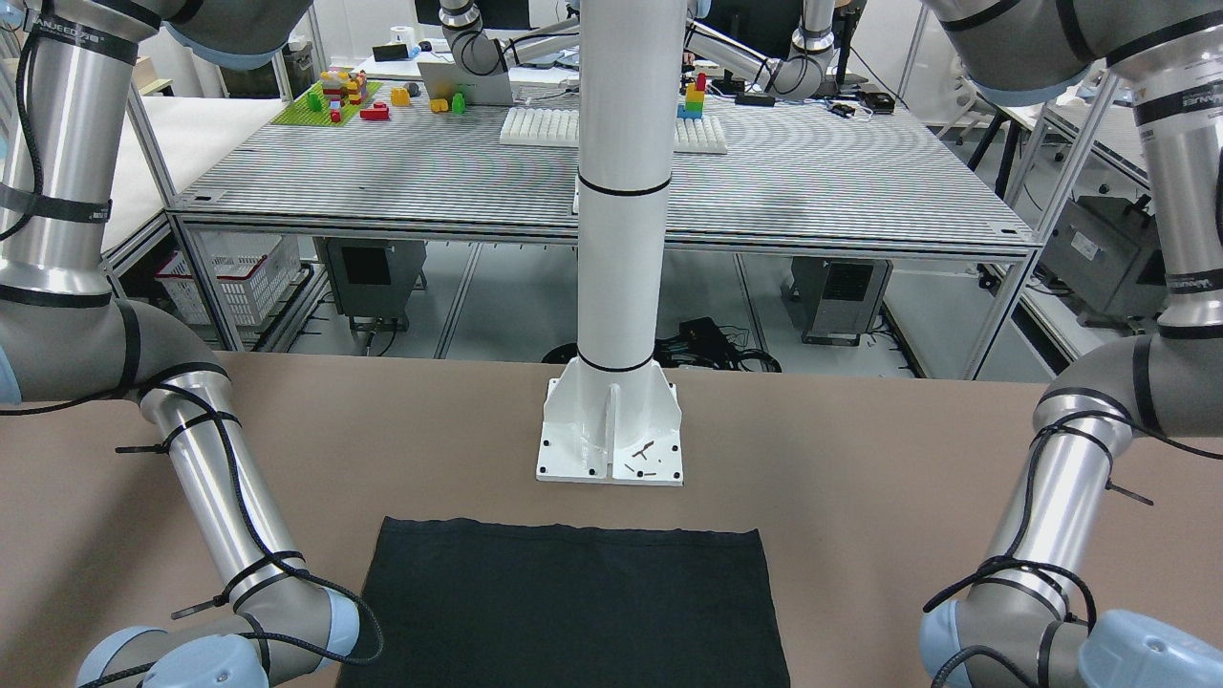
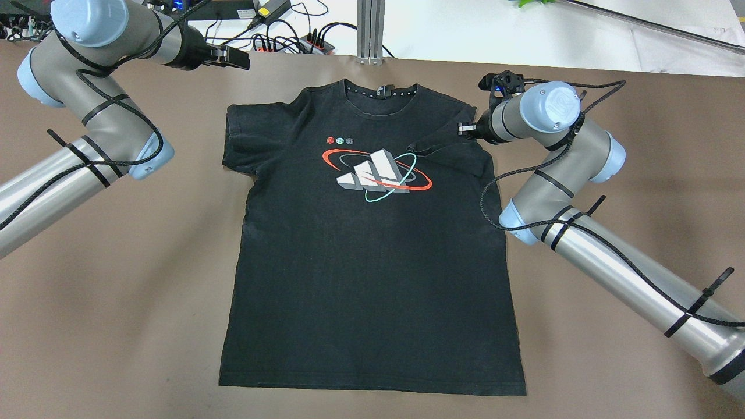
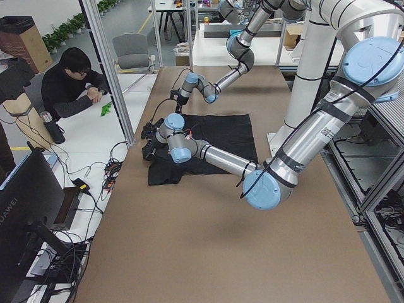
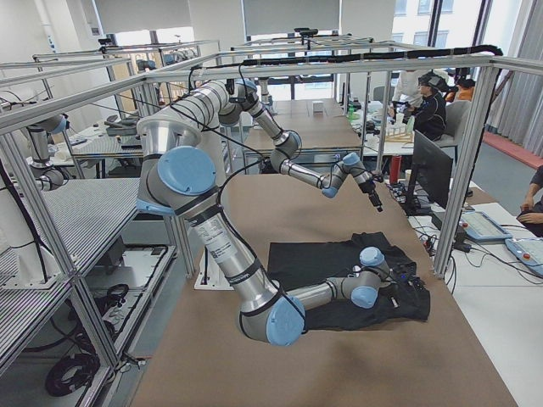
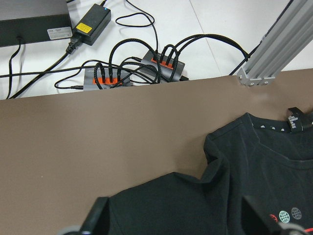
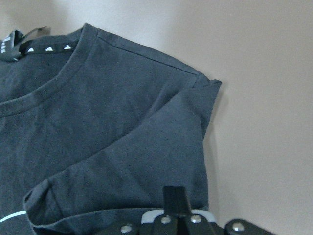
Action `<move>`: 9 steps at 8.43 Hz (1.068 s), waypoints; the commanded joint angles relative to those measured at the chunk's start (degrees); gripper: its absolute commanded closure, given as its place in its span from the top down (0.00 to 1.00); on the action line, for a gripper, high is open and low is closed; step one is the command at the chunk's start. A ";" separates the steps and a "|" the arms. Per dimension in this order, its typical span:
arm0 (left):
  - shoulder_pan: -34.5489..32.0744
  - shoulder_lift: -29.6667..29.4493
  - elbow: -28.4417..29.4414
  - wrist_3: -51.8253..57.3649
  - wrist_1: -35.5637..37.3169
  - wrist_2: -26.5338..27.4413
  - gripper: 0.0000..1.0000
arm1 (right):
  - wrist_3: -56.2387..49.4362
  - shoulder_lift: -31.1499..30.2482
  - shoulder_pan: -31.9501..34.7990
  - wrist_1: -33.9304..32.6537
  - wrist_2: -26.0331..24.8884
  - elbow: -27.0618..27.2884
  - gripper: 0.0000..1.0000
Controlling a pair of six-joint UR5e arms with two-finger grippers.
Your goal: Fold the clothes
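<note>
T-shirt (image 2: 372,262), black, lies flat and print-up at the centre of the brown table (image 2: 116,291), hem toward the bottom of the overhead frame, spread out for folding. Right gripper (image 2: 464,128), upper right of that frame, appears closed on the hem of the near sleeve (image 6: 161,142), which is turned inward over the chest; judged to be the first fold in hand. Left gripper (image 2: 236,58), upper left, hovers beyond the other sleeve, fingers (image 5: 98,215) wide apart, empty and clear of the cloth.
</note>
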 commanded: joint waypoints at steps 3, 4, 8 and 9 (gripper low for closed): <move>-0.29 0.06 0.00 -0.09 -0.04 0.02 0.95 | 0.07 -4.91 0.35 -4.09 1.62 10.30 0.00; -0.29 0.15 0.00 -0.09 -0.12 0.02 0.95 | -0.19 -4.92 0.35 -4.44 1.53 9.27 0.05; -0.11 -0.02 0.26 0.00 0.14 0.11 0.95 | -0.64 -0.55 1.14 -3.57 -0.92 1.20 0.65; -0.03 -0.11 0.26 0.00 0.14 0.11 0.95 | -0.55 0.26 1.14 -3.57 -1.28 0.04 0.68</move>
